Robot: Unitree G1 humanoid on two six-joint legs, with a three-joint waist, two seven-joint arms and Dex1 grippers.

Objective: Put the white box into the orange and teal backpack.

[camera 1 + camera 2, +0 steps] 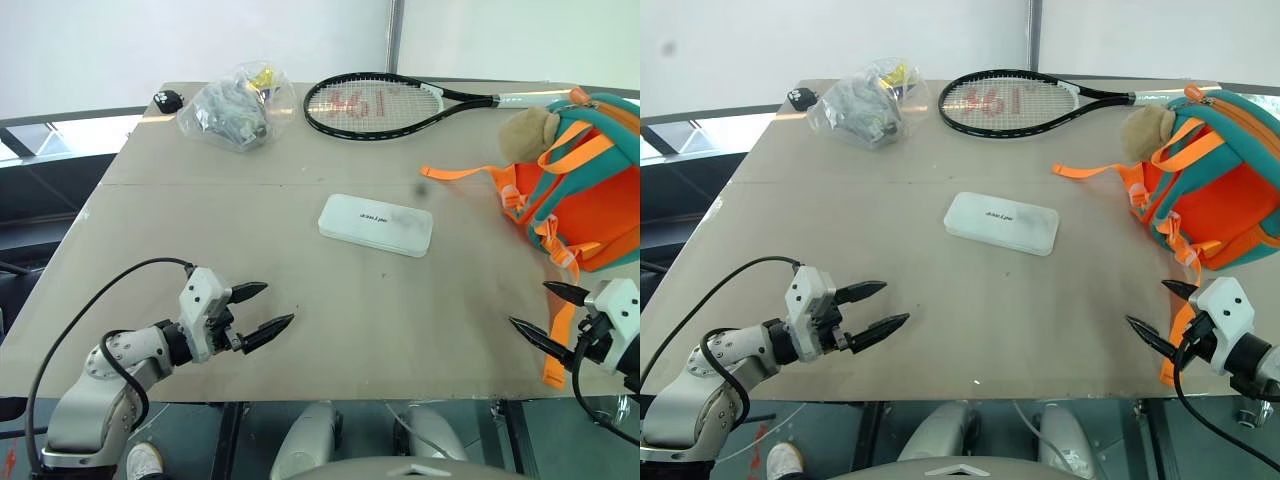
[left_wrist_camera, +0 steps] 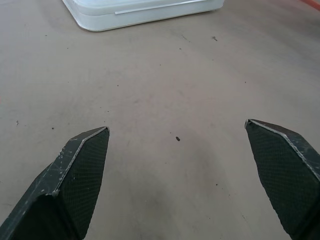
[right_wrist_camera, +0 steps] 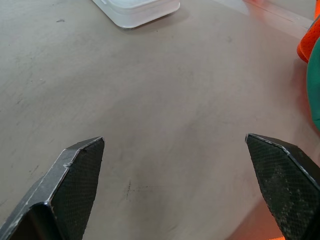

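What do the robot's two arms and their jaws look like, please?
Both arms are silver-grey metal with round joints and a loose black cable looping alongside. The left gripper and the right gripper each have a white block at the wrist and two black, pointed fingers with a fine dotted texture.

backpack (image 1: 590, 190) cut off at edge, box (image 1: 376, 224) print unreadable

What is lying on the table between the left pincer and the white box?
Nothing: between the left pincer and the white box there is only bare table, as the head views and the left wrist view show.
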